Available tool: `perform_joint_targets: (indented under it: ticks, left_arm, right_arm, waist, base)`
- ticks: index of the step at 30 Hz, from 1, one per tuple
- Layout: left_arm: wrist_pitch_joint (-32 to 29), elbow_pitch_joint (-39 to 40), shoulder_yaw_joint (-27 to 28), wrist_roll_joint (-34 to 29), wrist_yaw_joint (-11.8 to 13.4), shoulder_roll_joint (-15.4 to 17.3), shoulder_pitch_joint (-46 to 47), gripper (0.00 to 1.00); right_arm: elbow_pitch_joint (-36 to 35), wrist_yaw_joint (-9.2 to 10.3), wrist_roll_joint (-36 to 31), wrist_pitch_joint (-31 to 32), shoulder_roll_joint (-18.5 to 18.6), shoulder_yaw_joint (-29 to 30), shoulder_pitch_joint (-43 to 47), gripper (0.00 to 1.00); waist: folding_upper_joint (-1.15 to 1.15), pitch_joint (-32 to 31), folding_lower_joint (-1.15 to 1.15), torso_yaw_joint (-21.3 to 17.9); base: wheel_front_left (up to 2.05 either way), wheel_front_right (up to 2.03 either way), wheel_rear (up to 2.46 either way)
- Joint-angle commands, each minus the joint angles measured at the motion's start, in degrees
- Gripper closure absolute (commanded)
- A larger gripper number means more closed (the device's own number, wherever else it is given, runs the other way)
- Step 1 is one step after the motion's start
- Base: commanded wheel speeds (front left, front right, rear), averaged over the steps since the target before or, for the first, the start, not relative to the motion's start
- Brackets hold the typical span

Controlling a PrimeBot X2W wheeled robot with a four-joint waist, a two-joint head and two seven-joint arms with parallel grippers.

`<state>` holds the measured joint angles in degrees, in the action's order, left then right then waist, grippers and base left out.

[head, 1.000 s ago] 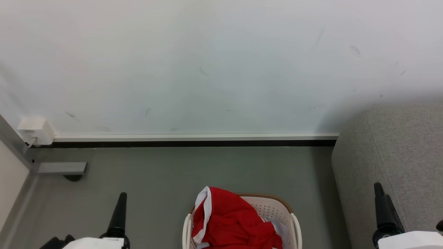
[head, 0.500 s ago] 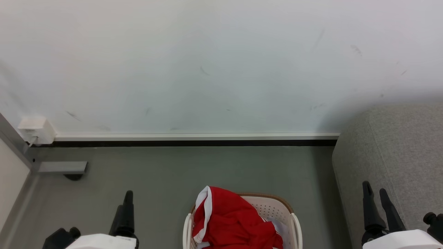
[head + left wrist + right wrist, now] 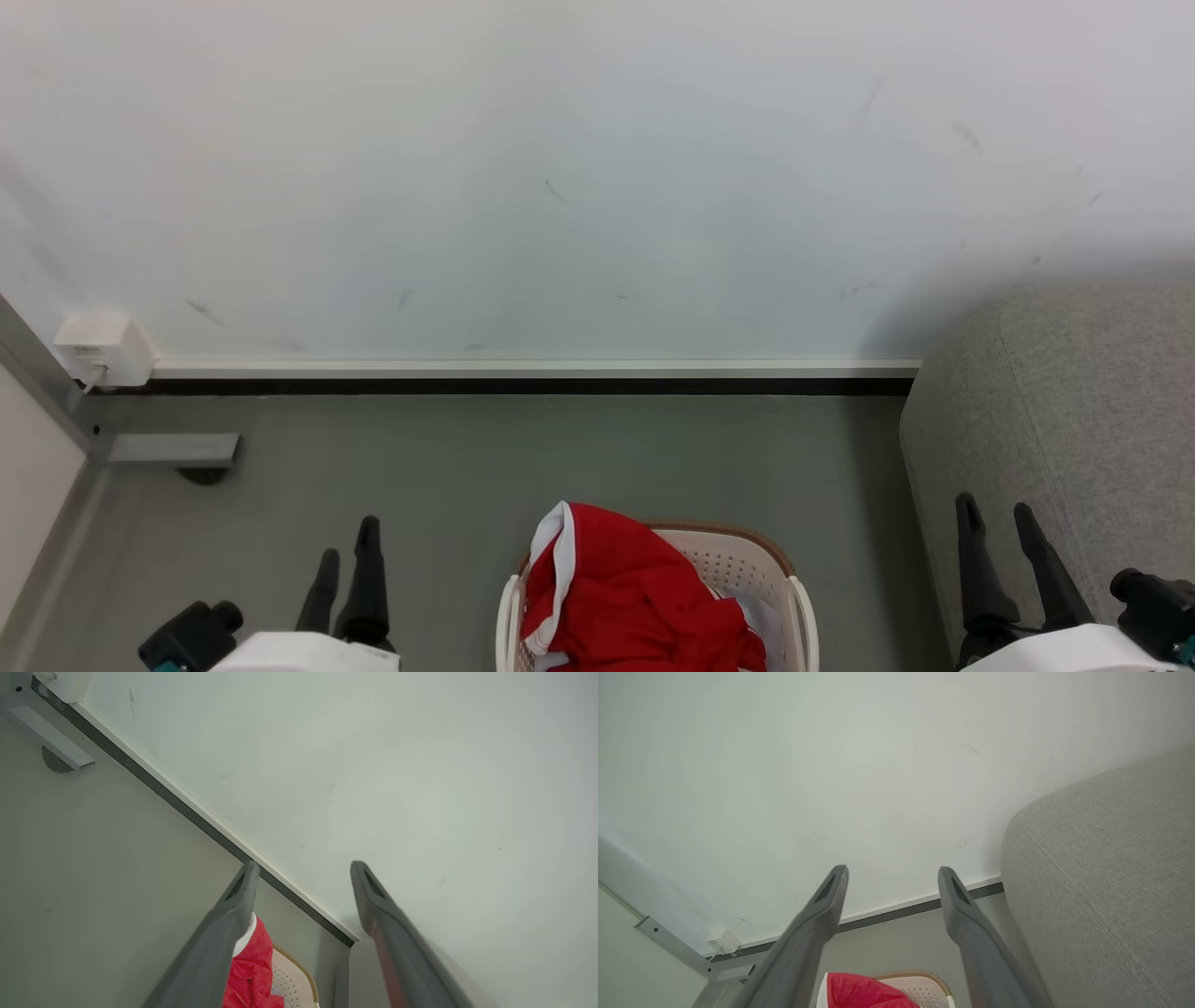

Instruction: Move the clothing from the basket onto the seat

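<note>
The red clothing point(image 3: 621, 602) with white trim is heaped in the cream basket point(image 3: 738, 560) at the bottom middle of the head view, bulging over its left rim. The grey seat point(image 3: 1074, 411) rises at the right. My left gripper point(image 3: 347, 541) hangs open over the floor, left of the basket and apart from it. My right gripper point(image 3: 997, 523) stands open in front of the seat's side, right of the basket. In the left wrist view the clothing point(image 3: 252, 970) and basket point(image 3: 292, 982) show between my open fingers. The right wrist view shows the clothing point(image 3: 864, 991), the basket point(image 3: 924, 987) and the seat point(image 3: 1101, 882).
A white wall with a dark skirting line point(image 3: 523, 385) closes the far side. At the far left stand a white box point(image 3: 101, 347) on the wall and a grey metal bracket point(image 3: 173, 450) on the floor. Grey floor point(image 3: 560, 457) lies between the basket and the wall.
Both grippers have turned at the wrist, so each now shows two spread fingers. The left one has shifted right, the right one left, both towards the basket. The clothing lies as before.
</note>
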<state>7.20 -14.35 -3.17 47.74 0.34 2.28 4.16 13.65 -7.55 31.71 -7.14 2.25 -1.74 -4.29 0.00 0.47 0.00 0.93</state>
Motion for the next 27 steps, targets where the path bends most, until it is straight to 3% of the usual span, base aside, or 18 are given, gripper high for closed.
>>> perform_joint_targets:
  ticks: [1, 27]
  left_arm:
    - [0.5, 0.3, -0.2, -1.6, 0.2, 0.5, 0.6, 0.00]
    - [4.1, -0.8, -2.6, -24.4, 1.6, 0.6, 0.4, 0.00]
  right_arm:
    - [-0.2, 0.06, -1.4, -0.6, 0.6, -0.2, -0.7, 0.00]
    - [3.1, 0.08, -13.4, -4.3, 0.7, -0.8, 0.0, 0.00]
  waist:
    - [0.00, 0.0, 0.00, 0.0]
    - [0.00, 0.0, 0.00, 0.4]
  base:
    - [0.00, 0.00, 0.00]
    - [0.00, 0.00, 0.00]
